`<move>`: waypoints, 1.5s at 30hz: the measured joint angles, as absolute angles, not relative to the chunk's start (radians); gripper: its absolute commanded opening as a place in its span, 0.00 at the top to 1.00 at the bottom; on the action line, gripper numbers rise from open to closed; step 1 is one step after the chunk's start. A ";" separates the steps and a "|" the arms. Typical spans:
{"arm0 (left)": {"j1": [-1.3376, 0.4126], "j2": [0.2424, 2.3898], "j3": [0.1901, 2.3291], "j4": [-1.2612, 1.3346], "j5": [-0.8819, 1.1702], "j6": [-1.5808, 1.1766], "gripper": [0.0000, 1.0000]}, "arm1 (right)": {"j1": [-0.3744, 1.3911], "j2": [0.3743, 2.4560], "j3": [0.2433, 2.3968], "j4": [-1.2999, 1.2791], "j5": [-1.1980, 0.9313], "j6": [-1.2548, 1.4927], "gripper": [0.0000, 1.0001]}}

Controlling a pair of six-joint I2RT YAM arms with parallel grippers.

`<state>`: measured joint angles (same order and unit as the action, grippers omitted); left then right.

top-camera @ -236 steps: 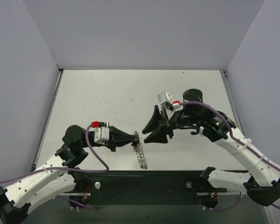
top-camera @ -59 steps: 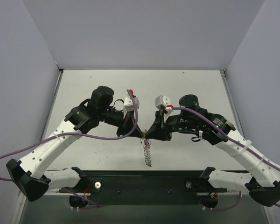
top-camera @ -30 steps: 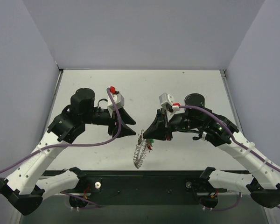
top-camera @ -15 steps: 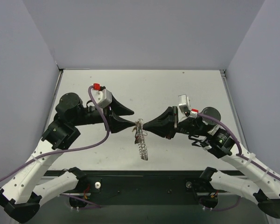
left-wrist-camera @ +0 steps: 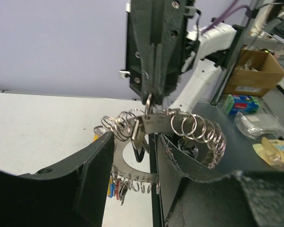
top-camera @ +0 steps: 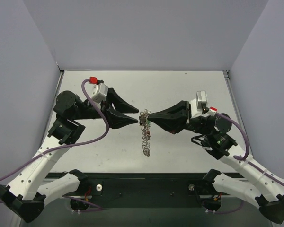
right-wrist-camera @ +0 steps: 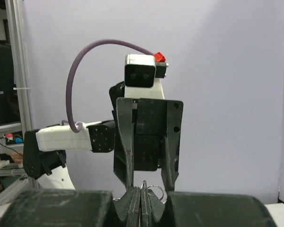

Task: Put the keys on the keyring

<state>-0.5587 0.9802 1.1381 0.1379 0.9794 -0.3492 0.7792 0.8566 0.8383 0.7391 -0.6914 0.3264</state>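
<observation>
Keyring point(top-camera: 145, 137) was held in mid-air above the table point(top-camera: 109, 85), pinched at its top by the fully closed right gripper point(top-camera: 152, 116). It was straddled by the half-open left gripper point(top-camera: 135, 116), nothing grasped. Slow, centred closing was judged advisable to avoid twisting.

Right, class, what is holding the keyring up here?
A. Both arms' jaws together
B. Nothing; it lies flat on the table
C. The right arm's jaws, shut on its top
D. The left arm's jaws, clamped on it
C: the right jaws are pinched shut on the top of the keyring, which hangs from them, while the left jaws stand open either side.
</observation>
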 measured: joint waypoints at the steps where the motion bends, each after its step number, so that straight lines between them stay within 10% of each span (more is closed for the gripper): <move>1: -0.558 0.989 1.143 0.143 1.004 -0.358 0.50 | 0.763 0.871 0.846 0.768 -0.715 0.358 1.00; 31: -0.542 0.989 1.164 0.295 1.081 -0.437 0.51 | 0.589 1.182 1.020 1.219 -1.091 1.032 1.00; 45: -0.601 1.045 1.164 0.239 1.044 -0.377 0.88 | 0.581 1.214 1.020 1.223 -1.094 1.066 1.00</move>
<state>-0.6010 1.0451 1.1641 0.2394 1.0439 -0.3775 0.5812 1.2144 1.0199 1.2228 -1.0943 1.0664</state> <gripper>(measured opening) 0.200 0.039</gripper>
